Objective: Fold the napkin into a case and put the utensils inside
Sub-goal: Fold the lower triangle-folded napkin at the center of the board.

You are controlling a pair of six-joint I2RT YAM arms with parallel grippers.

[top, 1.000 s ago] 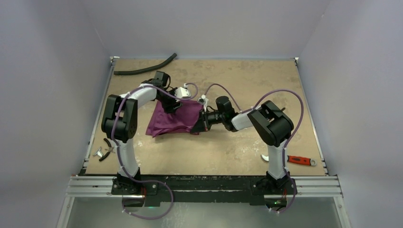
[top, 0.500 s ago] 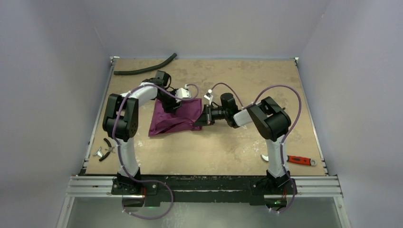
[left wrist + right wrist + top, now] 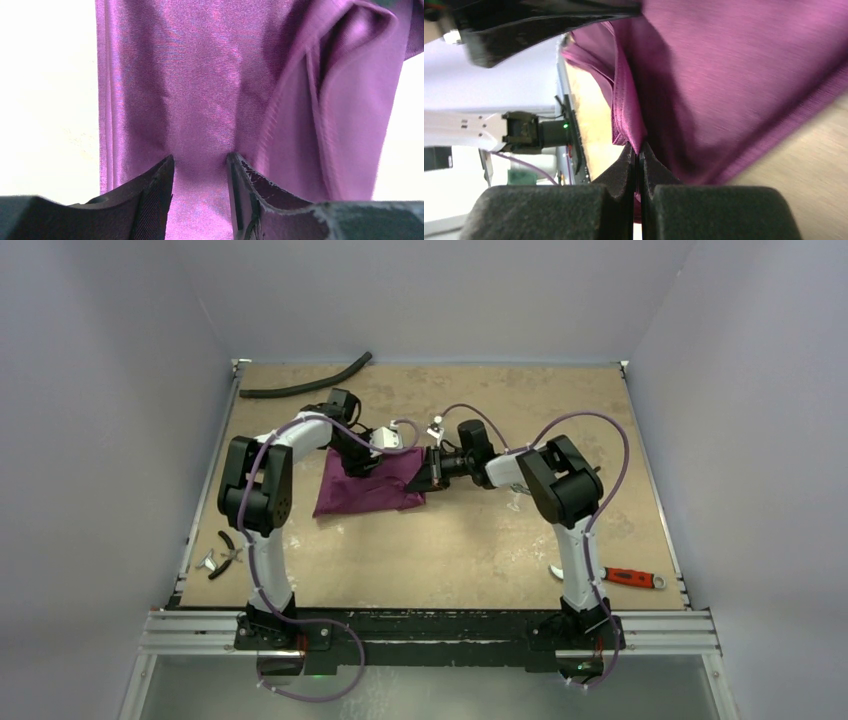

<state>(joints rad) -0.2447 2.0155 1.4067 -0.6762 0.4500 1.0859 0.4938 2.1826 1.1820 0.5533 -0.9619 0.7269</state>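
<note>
**A:** Where is the napkin to be found, and how is it held?

**B:** The napkin (image 3: 368,490) is seen partly folded in the middle of the desk (image 3: 470,560), between the two arms. Its right-hand hem is clamped by the right fingers (image 3: 621,172), which are pressed together on the doubled edge. The left fingers (image 3: 152,192) are set apart over the far side, with a strip of cloth showing between them. No pinch can be made out there yet.

**A:** How is the cloth expected to handle?

**B:** It is judged to be light, limp and rather slippery. A sheen is seen across it, and loose folds are bunched at one side in the left wrist view. No crease is likely to be kept unless it is pressed flat.

**A:** Where should hold be taken?

**B:** The stitched hem is preferred, close to a corner, where the cloth is thicker and less easily pulled out. A single layer taken mid-panel would probably be dragged or lost.
</note>
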